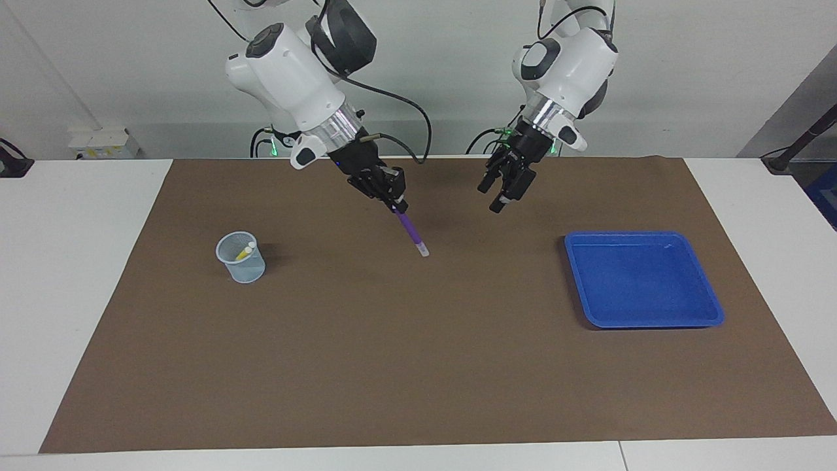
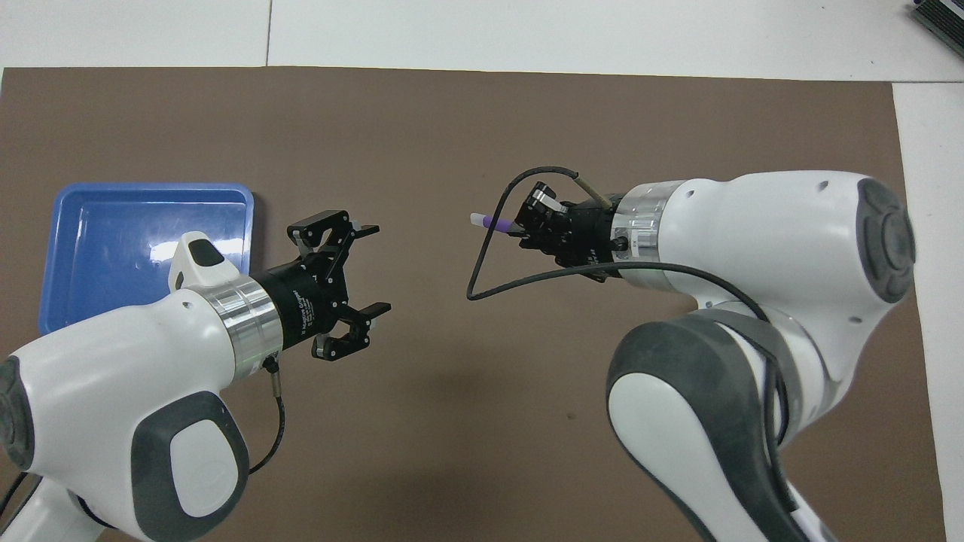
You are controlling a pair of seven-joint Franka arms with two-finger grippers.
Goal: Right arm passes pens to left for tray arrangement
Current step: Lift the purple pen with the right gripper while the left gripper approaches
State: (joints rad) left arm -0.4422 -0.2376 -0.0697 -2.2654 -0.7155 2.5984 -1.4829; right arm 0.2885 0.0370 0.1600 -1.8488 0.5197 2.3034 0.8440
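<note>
Holding the purple pen [image 1: 411, 230] by its upper end, the right gripper [image 1: 397, 205] hangs over the middle of the brown mat [image 1: 418, 366], fingers pressed tight on the barrel, so that the pen slants down and away from them with its whitish cap at the low, free end. That free end is what the next move turns on: seen from overhead, the pen's long axis runs straight out of the right fingers toward the left gripper [image 2: 363, 269], and the cap points a little to one side of that gripper's fingers [image 2: 369, 229], which are spread wide and hold nothing. The two grippers face each other over the mat but are apart, with bare mat showing between cap and left fingertips; nothing touches yet. The left arm is the only free one near the pen, so a handover probably needs its spread fingers brought around the lower barrel, crosswise to the pen's length, before the right fingers let go. Out past the left gripper, toward the left arm's end of the table, the blue tray [image 1: 709, 307] lies flat on the mat with no pen in it. Out past the right gripper, toward the right arm's end, the small clear plastic cup [image 1: 242, 265] stands upright with the yellow pen [image 1: 244, 251] leaning inside; any other pen in it I cannot make out.
</note>
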